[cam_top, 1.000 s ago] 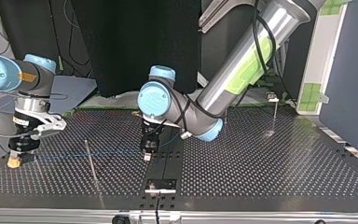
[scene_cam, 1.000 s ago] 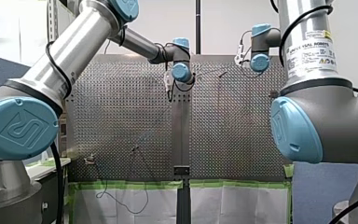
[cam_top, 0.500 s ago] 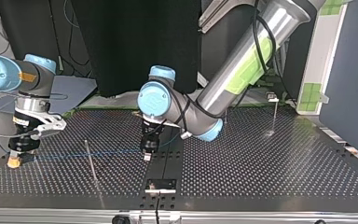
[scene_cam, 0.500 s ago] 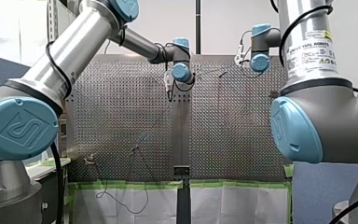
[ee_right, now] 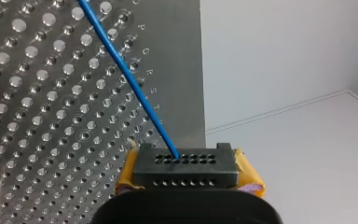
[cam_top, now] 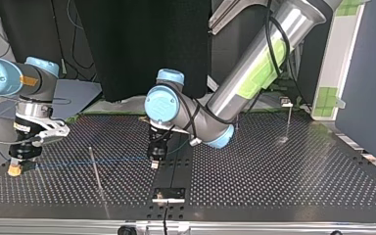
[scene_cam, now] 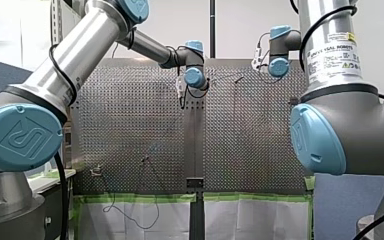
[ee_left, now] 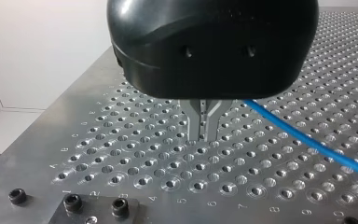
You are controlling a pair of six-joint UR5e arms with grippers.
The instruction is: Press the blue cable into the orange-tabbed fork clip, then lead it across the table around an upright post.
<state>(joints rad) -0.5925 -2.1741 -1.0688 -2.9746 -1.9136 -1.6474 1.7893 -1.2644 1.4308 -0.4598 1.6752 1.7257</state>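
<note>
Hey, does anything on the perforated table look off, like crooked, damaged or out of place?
Nothing looks damaged or spilled. The thin blue cable runs straight between my right tool and my left tool. The thin metal post near it seems to lean in the top view, though that may be the camera angle.

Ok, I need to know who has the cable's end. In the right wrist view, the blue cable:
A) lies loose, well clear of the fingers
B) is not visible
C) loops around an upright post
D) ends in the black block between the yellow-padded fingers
D: the blue cable runs over the perforated table straight into the black block between the yellow pads of my right gripper.
</note>
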